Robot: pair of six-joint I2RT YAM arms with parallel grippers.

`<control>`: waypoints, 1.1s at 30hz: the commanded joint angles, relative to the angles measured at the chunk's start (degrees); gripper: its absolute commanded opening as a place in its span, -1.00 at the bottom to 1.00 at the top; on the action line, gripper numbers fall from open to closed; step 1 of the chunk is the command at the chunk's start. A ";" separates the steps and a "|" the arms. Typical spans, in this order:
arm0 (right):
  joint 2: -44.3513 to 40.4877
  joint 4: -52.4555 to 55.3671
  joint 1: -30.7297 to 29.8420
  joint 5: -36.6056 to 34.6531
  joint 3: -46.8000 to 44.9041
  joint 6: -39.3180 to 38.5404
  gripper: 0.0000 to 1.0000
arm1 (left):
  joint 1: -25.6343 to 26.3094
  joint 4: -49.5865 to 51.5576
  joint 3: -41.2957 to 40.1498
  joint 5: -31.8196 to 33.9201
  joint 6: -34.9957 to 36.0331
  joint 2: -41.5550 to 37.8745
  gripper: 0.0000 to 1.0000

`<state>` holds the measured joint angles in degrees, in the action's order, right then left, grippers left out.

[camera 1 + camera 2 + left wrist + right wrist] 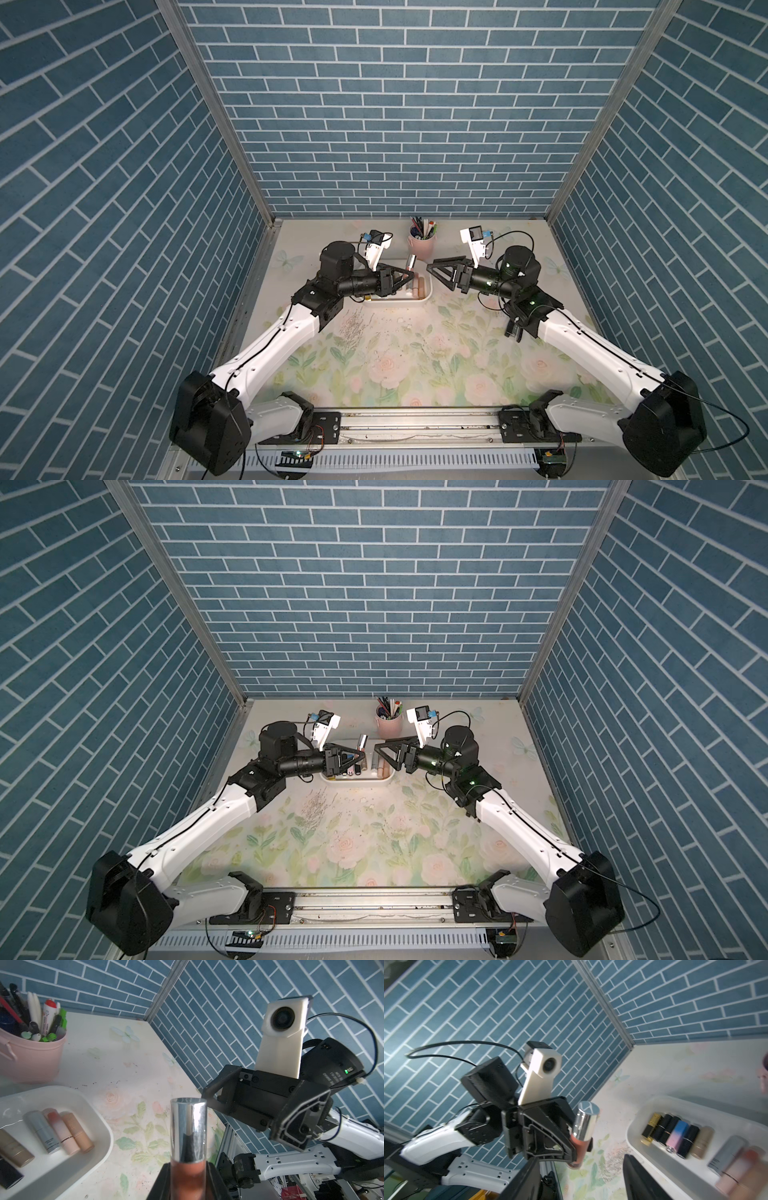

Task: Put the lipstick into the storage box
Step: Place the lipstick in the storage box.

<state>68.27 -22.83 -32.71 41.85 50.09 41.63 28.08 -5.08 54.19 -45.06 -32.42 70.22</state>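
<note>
Mid-frame over storage box (399, 303): lipstick (411, 261), likely light, stiff, slick cap; left claw (409, 277) clamps its barrel; right claw (430, 267) wide.

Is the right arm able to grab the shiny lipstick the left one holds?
Probably yes: the right gripper is open beside the lipstick, nothing between; only the left gripper covers its lower end.

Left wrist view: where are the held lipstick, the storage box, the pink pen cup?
lipstick (188, 1126), left wrist view, silver cap.
storage box (105, 1131), left wrist view, white rim.
pink pen cup (31, 1059), left wrist view, side wall.
</note>
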 commanded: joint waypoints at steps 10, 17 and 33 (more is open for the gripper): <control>5.00 -16.14 -0.02 6.23 0.87 8.06 0.36 | -0.33 -8.33 0.34 -4.04 -4.29 -1.13 -0.72; 7.46 -18.70 -0.77 6.36 1.58 9.44 0.34 | -0.33 -8.88 -0.15 -4.92 -4.54 -1.18 -0.72; 11.92 -22.49 -3.19 6.30 4.05 11.43 0.03 | -0.21 -8.82 -1.11 -5.72 -4.40 -1.84 -0.72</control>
<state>79.26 -41.87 -35.46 47.44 52.10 51.53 28.03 -12.53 53.49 -49.63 -37.06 69.91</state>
